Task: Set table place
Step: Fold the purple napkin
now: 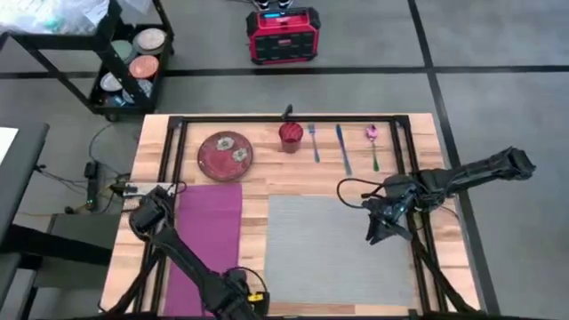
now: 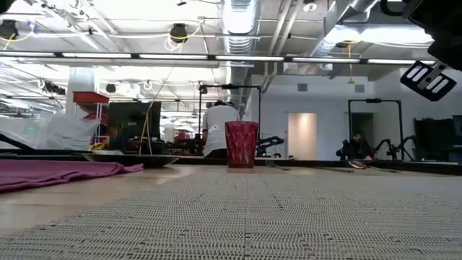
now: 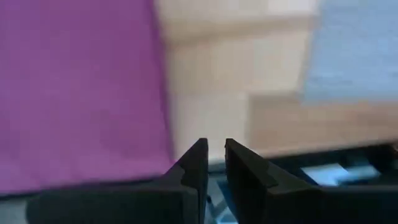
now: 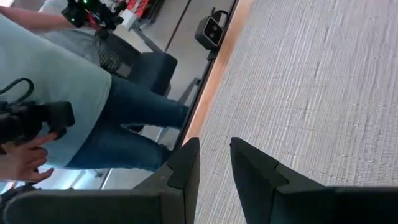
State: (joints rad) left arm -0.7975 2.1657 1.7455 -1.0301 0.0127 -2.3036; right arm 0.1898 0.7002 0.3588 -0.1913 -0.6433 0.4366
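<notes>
One grey placemat (image 1: 338,249) lies long axis left-to-right; right pincer (image 1: 373,233) above, nearly closed, empty.

L arm runs from bottom centre of the high view up to left-centre, its claw (image 1: 142,216) w/ fingers nearly together, a thin gap; R arm reaches in from right edge, claw (image 1: 375,233) right-centre, narrow gap too.
</notes>
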